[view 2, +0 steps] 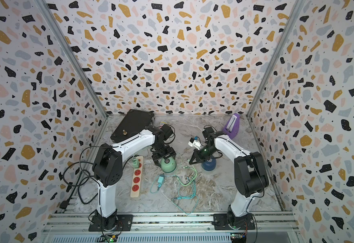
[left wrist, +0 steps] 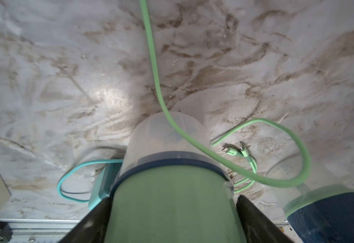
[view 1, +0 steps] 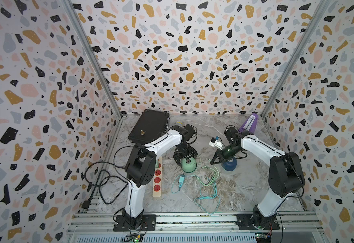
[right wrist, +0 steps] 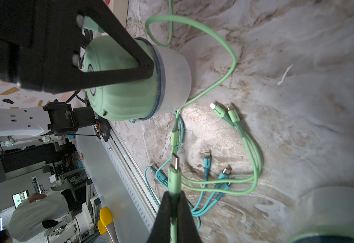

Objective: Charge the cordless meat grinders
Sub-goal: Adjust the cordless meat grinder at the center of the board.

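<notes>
Low in the centre of a top view, on the marble-patterned tabletop [view 1: 245, 189], stands the mint green dome-shaped plastic grinder [view 1: 188, 165]. The dark navy blue plastic grinder [view 1: 229, 165] is to its right. The left gripper [left wrist: 173, 198] has its fingers spread around the mint dome, contact unclear. The right gripper [right wrist: 173, 194] pinches a light green cable plug [right wrist: 174, 172].

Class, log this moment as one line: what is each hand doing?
left hand: astride green grinder, grip unclear | right hand: shut on green cable, plug free | blue grinder: standing apart

mint green grinder [view 1: 189, 165], navy blue grinder [view 1: 229, 165], terrazzo walls [view 1: 182, 52], marbled table [view 1: 241, 189]
</notes>
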Controlling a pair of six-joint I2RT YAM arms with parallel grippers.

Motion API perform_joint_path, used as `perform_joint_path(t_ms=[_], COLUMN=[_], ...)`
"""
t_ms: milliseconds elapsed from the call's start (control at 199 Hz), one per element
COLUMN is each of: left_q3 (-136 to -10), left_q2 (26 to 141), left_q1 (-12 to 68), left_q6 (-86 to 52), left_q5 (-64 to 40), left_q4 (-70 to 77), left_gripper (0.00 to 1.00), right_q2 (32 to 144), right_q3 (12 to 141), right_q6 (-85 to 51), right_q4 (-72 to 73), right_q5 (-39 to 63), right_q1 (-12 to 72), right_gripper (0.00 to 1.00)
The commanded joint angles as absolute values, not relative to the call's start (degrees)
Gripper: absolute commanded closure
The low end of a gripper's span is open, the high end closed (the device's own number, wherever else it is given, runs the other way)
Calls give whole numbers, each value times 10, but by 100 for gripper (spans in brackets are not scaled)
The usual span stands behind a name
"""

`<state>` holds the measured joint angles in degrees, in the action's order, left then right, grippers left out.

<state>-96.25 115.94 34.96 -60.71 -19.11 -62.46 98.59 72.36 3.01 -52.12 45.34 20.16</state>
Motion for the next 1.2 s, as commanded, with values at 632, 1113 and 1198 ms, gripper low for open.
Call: perform_joint_path(t_ms=[632, 1113, 1198], left_q3=[-1155, -1049, -1037], left_q2=[1266, 1210, 1206], left_q1=[343, 348, 347], left_q6=[-240, -355, -374], left_q5=[-63, -149, -163], left_q4=[-853, -669, -635], left_gripper=[29, 30, 29], right_q2=[994, 1003, 1008], right_q3=[733, 710, 708], right_q6=[42, -16, -21], right_q4=[-540, -466, -460], right_q5=[477, 557, 563], right_q1=[242, 283, 283], right_gripper=[100, 100, 100])
